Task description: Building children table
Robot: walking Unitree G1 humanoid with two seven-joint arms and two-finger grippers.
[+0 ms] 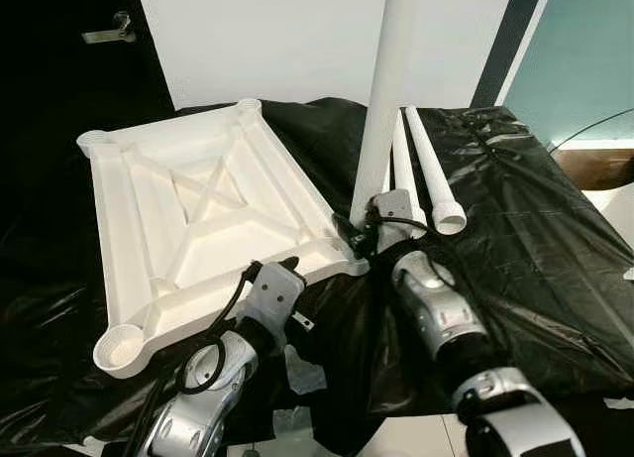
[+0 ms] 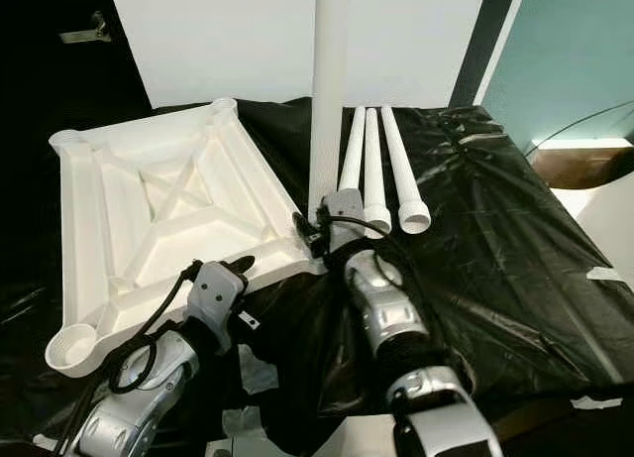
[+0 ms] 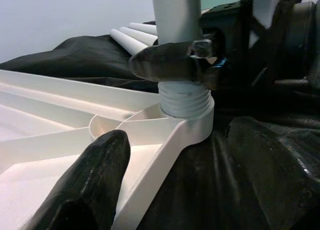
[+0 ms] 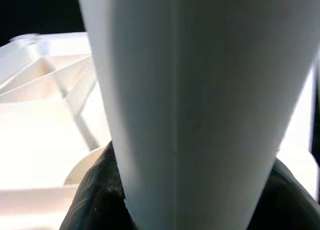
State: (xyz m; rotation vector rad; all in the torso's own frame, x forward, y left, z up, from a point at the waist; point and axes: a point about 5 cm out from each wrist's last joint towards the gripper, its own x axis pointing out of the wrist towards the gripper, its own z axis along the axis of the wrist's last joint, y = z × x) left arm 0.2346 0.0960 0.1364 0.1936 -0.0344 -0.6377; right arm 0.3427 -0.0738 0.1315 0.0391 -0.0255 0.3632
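The white tabletop (image 1: 292, 179) lies upside down on black plastic sheeting, its ribs and corner sockets facing up. One white leg (image 1: 386, 90) stands upright in the near right corner socket, and its threaded end (image 3: 185, 98) sits in the socket collar. My right gripper (image 1: 369, 224) is shut on this leg just above the socket, one finger (image 3: 165, 63) curling round it. My left gripper (image 3: 175, 145) straddles the tabletop's near rim with its fingers apart, one finger (image 3: 90, 190) over the inner side. Spare legs (image 2: 371, 170) lie side by side behind the socket.
The black plastic sheet (image 1: 535, 239) covers the whole work surface and hangs over its near edge. A white wall (image 1: 297, 41) rises behind. A door handle (image 1: 109, 29) shows at the far left, and a thin cable (image 1: 594, 125) runs at the far right.
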